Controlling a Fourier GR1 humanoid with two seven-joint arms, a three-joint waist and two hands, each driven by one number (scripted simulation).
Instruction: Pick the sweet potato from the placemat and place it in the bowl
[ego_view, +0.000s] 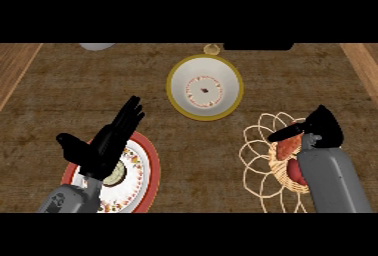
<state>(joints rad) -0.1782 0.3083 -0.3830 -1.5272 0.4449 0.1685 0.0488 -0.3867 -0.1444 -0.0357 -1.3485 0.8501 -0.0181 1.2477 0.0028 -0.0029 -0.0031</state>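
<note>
Lower left: left hand (103, 150) open, fingers straight and pointing up-right, resting over the plate (148, 172), not involved. Upper centre: bowl (221, 70) holds no sweet potato, so the place step is not done. Lower right: sweet potato (286, 146) on the placemat (255, 145), partly hidden under the right hand (325, 130). That hand sits right over it, thumb out to the left; can't tell whether it grips. Judgement: at the pick stage, lift and carry to the bowl left.
</note>
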